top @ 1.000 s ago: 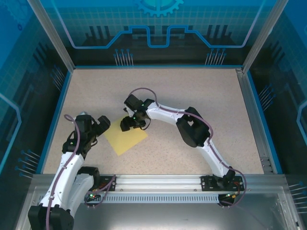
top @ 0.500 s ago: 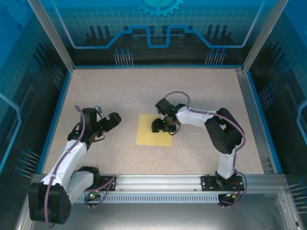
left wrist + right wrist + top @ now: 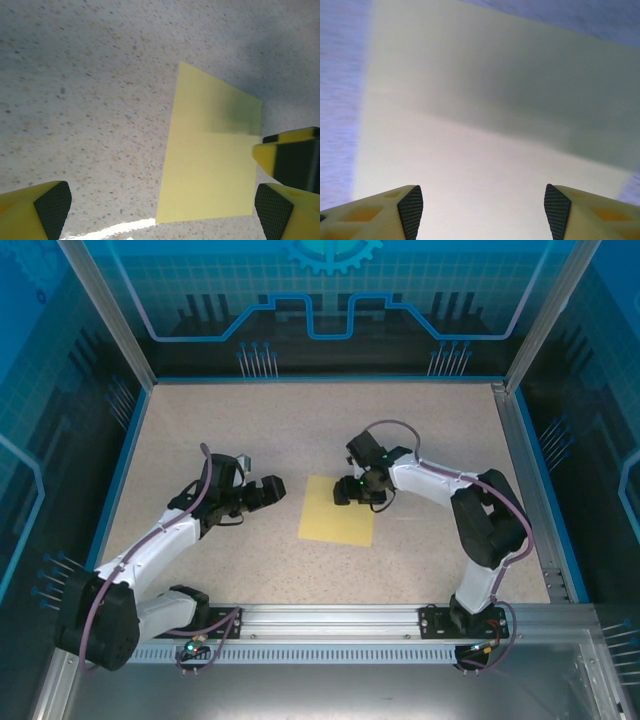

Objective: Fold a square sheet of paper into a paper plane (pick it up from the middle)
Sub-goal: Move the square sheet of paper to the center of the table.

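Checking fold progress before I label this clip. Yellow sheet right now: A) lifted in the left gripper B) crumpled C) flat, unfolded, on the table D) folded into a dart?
C: the square sheet of paper lies flat on the table with no crease, and the left gripper stands open beside it, apart from it.

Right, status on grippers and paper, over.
Left gripper open, beside flat yellow square sheet of paper. Right gripper open over its far edge. Sheet unfolded.

Top view bright, sharp. Left wrist: glare btm centre, shadow upper rt. Right wrist: blurry; shadow band across sheet (image 3: 470, 165).
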`<state>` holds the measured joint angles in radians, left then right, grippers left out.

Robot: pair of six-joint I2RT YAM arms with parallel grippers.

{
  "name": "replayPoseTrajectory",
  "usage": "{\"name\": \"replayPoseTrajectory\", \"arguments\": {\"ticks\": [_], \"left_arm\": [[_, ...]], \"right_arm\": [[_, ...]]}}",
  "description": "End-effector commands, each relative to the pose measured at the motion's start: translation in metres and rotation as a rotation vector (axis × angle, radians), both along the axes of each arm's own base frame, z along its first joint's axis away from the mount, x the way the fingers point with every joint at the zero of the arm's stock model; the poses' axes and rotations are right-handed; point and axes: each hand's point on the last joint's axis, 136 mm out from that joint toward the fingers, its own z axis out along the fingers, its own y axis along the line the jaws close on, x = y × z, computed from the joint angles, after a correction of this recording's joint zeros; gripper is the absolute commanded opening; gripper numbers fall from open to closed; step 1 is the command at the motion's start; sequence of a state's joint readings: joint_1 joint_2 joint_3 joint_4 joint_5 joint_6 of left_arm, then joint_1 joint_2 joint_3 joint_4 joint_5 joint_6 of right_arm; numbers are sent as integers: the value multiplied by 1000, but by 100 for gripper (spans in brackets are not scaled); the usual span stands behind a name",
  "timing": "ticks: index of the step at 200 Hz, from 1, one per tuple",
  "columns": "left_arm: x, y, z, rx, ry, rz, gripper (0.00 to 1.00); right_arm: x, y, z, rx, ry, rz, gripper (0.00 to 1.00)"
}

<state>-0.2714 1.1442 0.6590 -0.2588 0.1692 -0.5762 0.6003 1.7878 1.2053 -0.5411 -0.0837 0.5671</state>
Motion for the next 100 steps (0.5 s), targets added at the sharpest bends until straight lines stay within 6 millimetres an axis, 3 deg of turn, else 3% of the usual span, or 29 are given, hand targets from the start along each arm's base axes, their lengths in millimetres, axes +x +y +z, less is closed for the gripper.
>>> {"name": "replayPoseTrajectory", "arguments": {"ticks": [1, 36, 56, 100], "left_arm": [[8, 22, 16, 102, -45, 93, 98], [8, 28, 22, 115, -77, 116, 99], [9, 30, 22, 118, -82, 130, 99], [11, 25, 24, 100, -85, 116, 98]], "right_arm": [[-13, 45, 14, 73, 12, 109, 68], [-35, 92, -2, 70, 60, 206, 68], [-45, 95, -20, 50, 106, 224, 68], [-73, 71, -42, 7, 161, 277, 68]]}}
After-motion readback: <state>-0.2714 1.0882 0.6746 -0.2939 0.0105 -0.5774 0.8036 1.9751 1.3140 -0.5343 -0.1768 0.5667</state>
